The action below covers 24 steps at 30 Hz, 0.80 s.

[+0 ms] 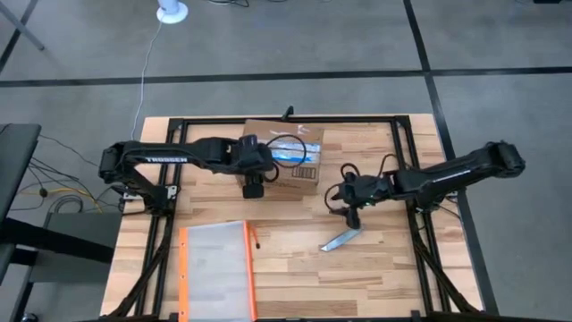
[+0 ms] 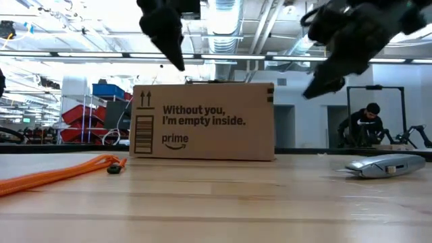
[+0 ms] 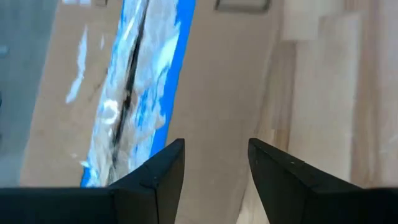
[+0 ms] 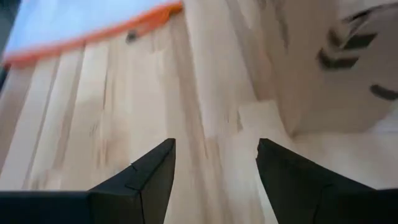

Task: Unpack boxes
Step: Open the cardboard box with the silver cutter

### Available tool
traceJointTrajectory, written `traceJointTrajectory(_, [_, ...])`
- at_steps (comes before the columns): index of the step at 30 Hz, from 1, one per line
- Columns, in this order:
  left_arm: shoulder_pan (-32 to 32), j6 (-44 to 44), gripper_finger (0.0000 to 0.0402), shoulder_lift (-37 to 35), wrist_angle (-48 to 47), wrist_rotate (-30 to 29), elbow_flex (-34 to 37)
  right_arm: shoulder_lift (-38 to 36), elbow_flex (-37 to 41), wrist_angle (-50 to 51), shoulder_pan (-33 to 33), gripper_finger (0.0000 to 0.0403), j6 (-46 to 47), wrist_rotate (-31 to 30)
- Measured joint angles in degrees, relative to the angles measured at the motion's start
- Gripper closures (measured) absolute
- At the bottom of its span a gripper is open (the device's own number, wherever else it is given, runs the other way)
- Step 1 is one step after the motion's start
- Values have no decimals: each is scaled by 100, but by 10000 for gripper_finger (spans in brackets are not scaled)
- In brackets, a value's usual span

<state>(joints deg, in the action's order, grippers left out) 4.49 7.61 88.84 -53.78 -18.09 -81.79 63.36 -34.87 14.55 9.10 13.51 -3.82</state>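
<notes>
As seen from above, the box [image 1: 284, 158] is set at the surface's [image 1: 393, 268] far middle, its taped seam running left to right, and the left gripper [image 1: 253, 189] is hung at its near edge, farther back than the right gripper [image 1: 352, 217]. Seen level, the box stands closed. In the 2 wrist views, both pairs of jaws are parted and empty.
</notes>
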Motion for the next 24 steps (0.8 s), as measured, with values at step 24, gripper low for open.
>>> traceJointTrajectory(24, [-66,-56,240,-20,-84,262,-134,2178,-209,1351,1217,213,-432,487])
